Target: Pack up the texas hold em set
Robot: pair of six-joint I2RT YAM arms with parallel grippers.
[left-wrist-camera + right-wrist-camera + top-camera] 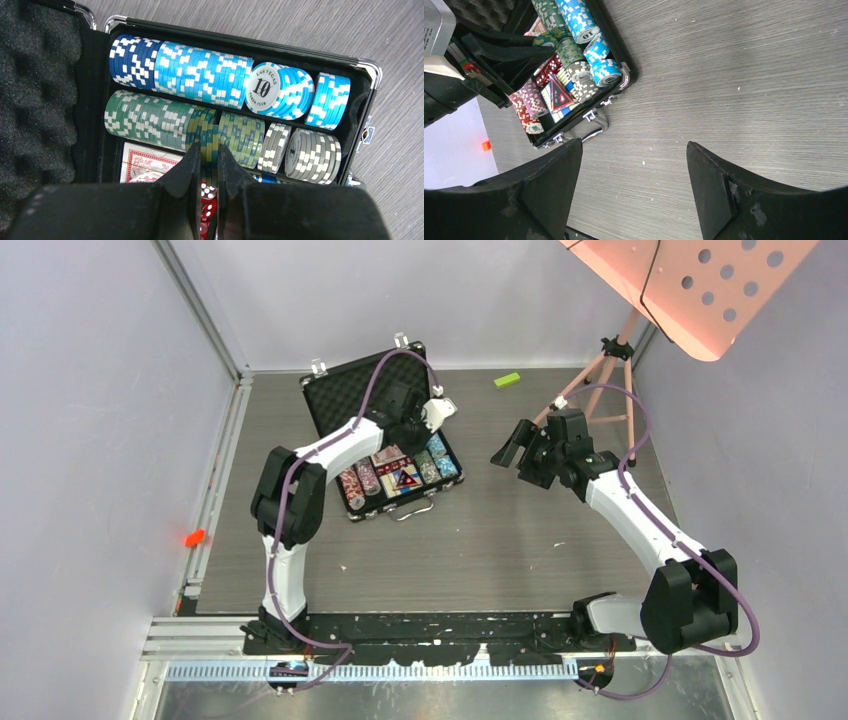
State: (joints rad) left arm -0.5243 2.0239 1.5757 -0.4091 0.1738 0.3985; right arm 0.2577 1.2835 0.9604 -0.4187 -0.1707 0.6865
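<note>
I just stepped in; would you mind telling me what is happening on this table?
Two robot arms are packing a poker set. The black case lies open on the table, with chips, cards and dice inside it. The left tool hovers over the chips, closed and apparently empty. The right tool hangs open over the table beside the case, holding nothing.

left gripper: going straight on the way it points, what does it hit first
Probably the green chip row in the briefcase, just past the left gripper; red dice lie close too, depth unclear.
</note>
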